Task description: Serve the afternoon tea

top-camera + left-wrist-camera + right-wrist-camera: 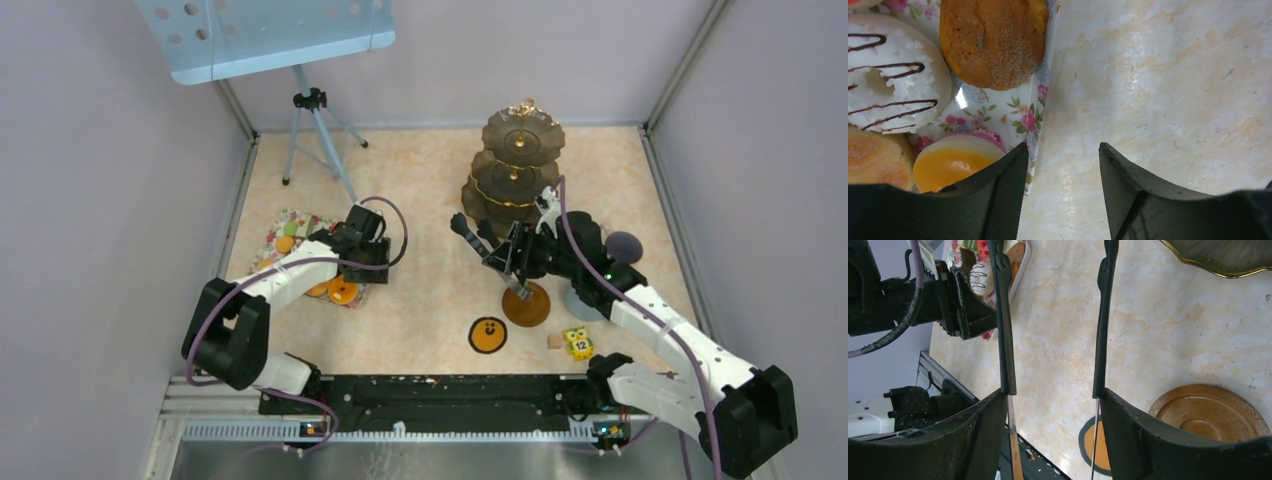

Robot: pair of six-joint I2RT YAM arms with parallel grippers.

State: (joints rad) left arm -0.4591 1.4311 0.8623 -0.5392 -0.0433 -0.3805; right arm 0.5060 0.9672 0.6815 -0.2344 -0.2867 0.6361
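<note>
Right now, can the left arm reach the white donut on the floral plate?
Probably yes. The left gripper is open at the floral plate's edge; the white donut lies uncovered ahead, though the brown cake crowds it.

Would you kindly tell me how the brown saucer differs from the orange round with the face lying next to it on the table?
The brown saucer is speckled brown all over; the orange round is bright orange with a black rim. The saucer looks the wider of the two. The saucer shows concentric rings, while the round carries a small black face. Both are flat discs lying on the table, close together but apart.
</note>
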